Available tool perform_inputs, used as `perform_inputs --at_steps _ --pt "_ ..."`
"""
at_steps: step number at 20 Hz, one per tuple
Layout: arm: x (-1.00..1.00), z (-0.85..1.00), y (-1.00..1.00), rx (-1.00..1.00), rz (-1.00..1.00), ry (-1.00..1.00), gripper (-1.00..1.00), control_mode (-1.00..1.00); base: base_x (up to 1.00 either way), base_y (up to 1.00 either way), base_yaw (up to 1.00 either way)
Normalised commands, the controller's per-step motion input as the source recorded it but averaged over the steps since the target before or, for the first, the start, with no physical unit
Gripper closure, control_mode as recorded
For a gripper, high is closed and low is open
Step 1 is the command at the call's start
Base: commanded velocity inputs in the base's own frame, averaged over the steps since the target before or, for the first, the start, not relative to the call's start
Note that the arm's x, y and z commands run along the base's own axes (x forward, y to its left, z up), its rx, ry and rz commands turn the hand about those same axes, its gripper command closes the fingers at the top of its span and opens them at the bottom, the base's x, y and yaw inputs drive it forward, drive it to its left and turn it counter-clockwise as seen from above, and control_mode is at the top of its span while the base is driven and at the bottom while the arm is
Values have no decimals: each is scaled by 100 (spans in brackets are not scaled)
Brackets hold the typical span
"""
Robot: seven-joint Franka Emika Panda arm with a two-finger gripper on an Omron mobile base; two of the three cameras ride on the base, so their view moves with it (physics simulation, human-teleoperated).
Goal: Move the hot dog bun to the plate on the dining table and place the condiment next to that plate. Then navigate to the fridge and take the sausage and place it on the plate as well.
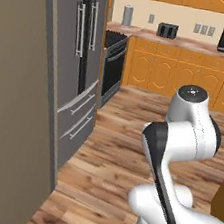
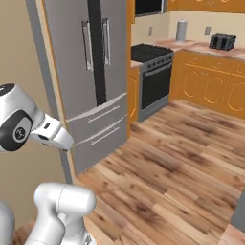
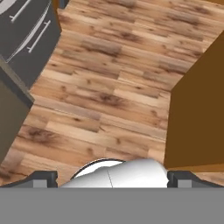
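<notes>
Now: fridge (image 1: 80, 64) stands ahead-left of base, doors shut, long bar handles (image 2: 95, 42) vertical. Gripper (image 3: 112, 178) spread wide, empty, aimed down at wood floor (image 3: 109, 87). Sausage presumably behind doors; arm folded, well apart from handles.

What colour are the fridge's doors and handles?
The fridge is grey steel with lighter silver bar handles, clearest in the right base view.

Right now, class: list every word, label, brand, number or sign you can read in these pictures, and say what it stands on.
None can be read. The fridge, the oven and the toaster show no lettering.
</notes>
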Motion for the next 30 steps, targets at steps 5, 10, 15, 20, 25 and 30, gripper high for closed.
perform_inputs --at_steps 5,10,15,20,25,30 --pt "0 0 0 0 0 0 -100 100 92 26 -22" --pt "0 0 0 0 0 0 -100 100 100 0 5" --pt "0 0 0 0 0 0 -100 100 93 -9 30" --pt "0 0 0 0 0 0 -100 100 45 -24 60" --pt "0 0 0 0 0 0 -100 100 44 -25 63" --pt "0 0 0 0 0 0 -100 100 19 -59 58"
